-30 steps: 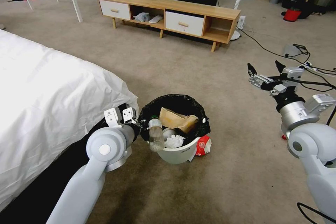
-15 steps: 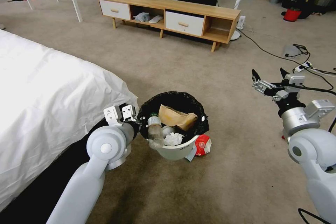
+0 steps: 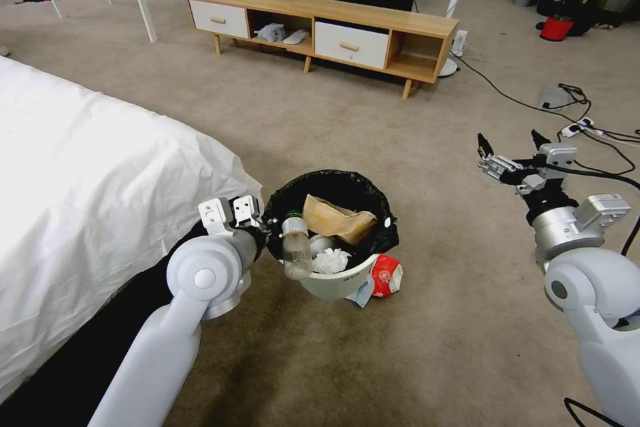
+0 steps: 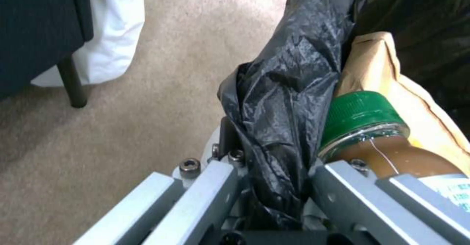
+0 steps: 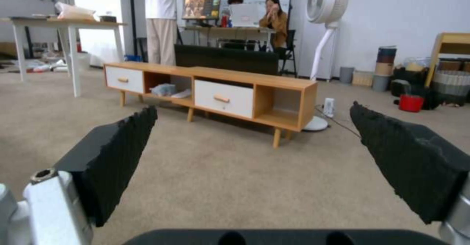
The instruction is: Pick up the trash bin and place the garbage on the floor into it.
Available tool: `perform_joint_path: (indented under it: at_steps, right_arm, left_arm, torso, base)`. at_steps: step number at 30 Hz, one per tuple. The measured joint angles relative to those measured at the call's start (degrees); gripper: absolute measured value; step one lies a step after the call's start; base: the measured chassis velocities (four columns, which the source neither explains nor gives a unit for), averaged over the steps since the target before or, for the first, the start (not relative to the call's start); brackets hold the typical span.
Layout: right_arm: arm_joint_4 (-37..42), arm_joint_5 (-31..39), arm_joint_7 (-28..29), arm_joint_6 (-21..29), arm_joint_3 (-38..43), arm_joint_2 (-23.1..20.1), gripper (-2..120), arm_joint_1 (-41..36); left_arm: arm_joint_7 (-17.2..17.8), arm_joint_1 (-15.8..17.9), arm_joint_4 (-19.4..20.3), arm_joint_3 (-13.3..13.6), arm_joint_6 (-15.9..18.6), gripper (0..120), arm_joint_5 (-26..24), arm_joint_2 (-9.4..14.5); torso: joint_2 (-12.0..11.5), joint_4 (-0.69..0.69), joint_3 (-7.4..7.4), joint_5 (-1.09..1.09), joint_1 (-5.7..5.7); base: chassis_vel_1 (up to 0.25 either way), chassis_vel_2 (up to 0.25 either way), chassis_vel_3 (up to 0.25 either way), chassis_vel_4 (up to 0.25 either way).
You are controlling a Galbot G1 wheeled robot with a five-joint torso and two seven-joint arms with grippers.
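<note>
Floor: I saw beige carpet (image 3: 320,120), bed (image 3: 80,167) left, TV stand (image 3: 320,27) behind.
Trash bin (image 3: 333,283): beside bed, left gripper (image 3: 263,227) clamped on rim.
Right gripper (image 3: 510,147): jaws apart, held above the carpet.

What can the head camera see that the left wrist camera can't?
Head camera alone: the whole trash bin beside the white bed, a red-white packet against the bin's outside, white tissue inside, and the right gripper open in the air, apart from the bin. Left wrist camera alone: the left gripper shut on the black bag at the bin's rim, and a dark bed leg. Both: the green-capped bottle and brown paper bag in the bin.
</note>
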State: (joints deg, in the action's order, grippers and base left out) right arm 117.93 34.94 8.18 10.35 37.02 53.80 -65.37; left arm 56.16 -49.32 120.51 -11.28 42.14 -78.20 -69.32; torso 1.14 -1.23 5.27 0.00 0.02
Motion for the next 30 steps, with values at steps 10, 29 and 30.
perform_joint_path:
  at_steps: [10, 29, 30]
  right_arm:
    - [0.0, 0.1, -0.8, -0.3, 0.3, 0.0, 100, -0.1]
    - [0.0, 0.3, -1.3, -0.5, 0.4, 0.1, 100, -0.3]
    - [0.0, 0.3, -1.3, -0.5, 0.4, 0.1, 100, -0.3]
  left_arm:
    - [-0.2, 0.9, -0.7, 0.1, 0.0, 2, 0.1, -0.3]
    - [-0.5, 1.3, -1.6, -0.9, 0.0, 2, 1.0, -0.6]
    - [-0.5, 1.3, -1.6, -0.9, 0.0, 2, 1.0, -0.6]
  torso:
    - [0.0, 0.0, 0.0, 0.0, 0.0]
    - [0.0, 0.0, 0.0, 0.0, 0.0]
    - [0.0, 0.0, 0.0, 0.0, 0.0]
  base:
    - [0.0, 0.0, 0.0, 0.0]
    - [0.0, 0.0, 0.0, 0.0]
    - [0.0, 0.0, 0.0, 0.0]
